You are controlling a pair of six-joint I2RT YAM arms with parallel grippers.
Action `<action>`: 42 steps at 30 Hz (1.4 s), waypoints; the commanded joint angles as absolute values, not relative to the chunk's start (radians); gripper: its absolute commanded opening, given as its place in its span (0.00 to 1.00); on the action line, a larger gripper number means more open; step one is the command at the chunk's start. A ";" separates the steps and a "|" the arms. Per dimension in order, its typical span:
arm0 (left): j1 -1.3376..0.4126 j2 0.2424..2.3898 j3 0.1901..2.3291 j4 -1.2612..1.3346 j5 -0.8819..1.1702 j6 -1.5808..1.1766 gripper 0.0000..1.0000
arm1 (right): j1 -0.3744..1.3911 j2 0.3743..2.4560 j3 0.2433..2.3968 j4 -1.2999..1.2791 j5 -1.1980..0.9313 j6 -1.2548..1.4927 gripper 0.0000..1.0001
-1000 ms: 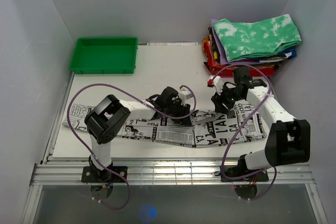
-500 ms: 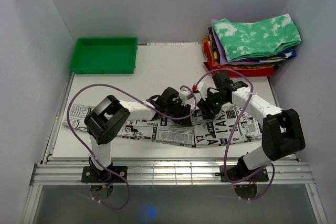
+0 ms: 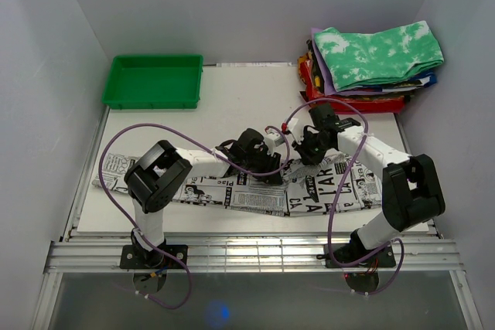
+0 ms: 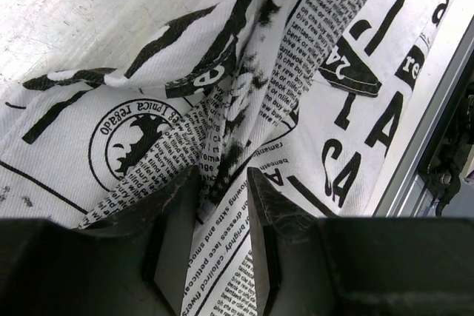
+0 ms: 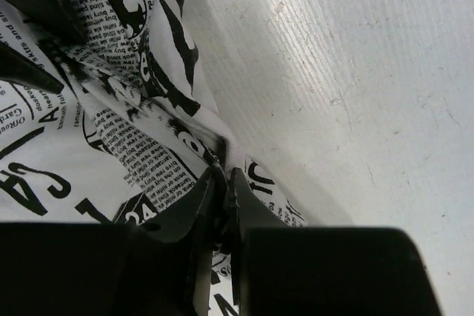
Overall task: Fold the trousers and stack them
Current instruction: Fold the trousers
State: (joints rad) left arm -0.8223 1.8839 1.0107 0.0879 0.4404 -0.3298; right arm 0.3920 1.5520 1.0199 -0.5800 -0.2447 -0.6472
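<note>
Left claw [image 4: 220, 205] part open at bunched trousers [image 4: 148, 131] fold; right claw [image 5: 222, 186], at its 3 o'clock, pinching their far edge.

One trousers [image 3: 259, 199], one tray [image 3: 153, 103], one clothes pile [image 3: 379, 56].

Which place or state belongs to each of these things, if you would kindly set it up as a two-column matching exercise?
1. trousers
2. green tray
3. tie-dye garment
4. right gripper

A. far-left corner of the table
B. on top of the clothes pile, far right
C. shut, pinching an edge of the newspaper-print cloth
D. spread along the table's near edge

Pairs: 1-D, 2-A, 3-B, 4-C.
</note>
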 commanded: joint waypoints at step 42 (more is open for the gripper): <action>-0.709 1.855 1.088 0.141 0.495 -0.512 0.52 | 0.413 1.155 0.828 -0.592 -0.235 -0.787 0.08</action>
